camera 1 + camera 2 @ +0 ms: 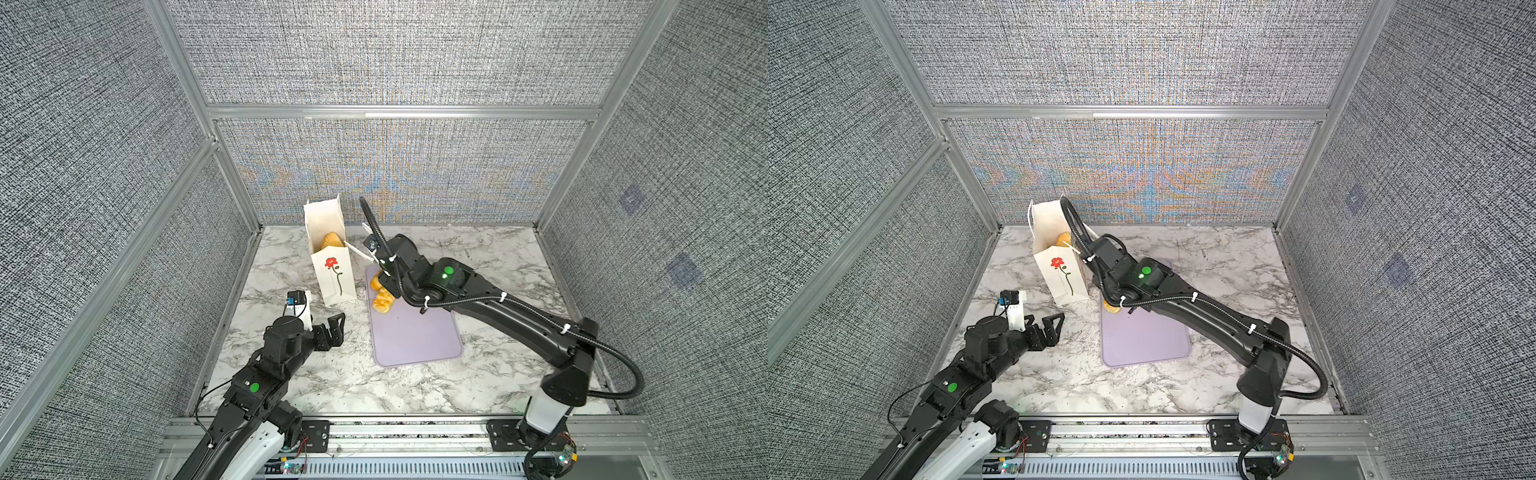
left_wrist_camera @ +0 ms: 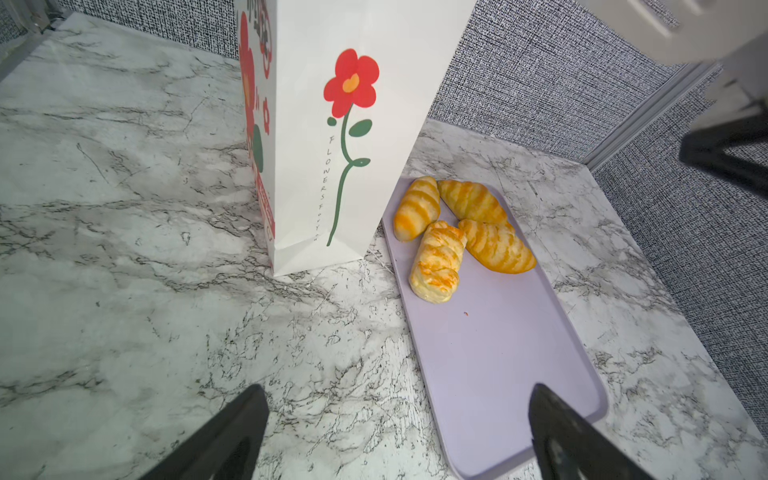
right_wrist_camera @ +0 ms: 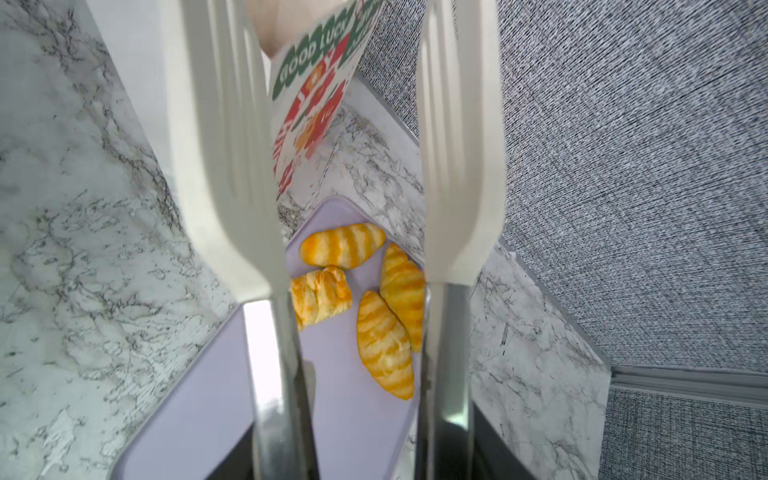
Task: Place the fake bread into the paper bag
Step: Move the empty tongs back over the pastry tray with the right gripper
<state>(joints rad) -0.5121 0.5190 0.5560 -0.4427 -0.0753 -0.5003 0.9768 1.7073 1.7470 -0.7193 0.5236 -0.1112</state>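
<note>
Left gripper: your fingers stand wide apart with nothing between them. In both top views it hovers over the marble table, left of centre and lower left of the paper bag, apart from it.

Right gripper: you have it closed on the metal arms of white-bladed tongs. The blades stand part-way open and hold nothing. In a top view their tips sit at centre frame beside the bag's right rim. Whether they touch it, you cannot tell.

Fake bread: four striped golden pieces are bunched at the far end of the lilac tray, just right of the bag's base, some touching one another. In the right wrist view they show through the gap between the blades, beneath them and clear of both. They lie well apart from your left fingers, with bare tray between. One more piece lies inside the upright bag, seen through its open mouth.
</note>
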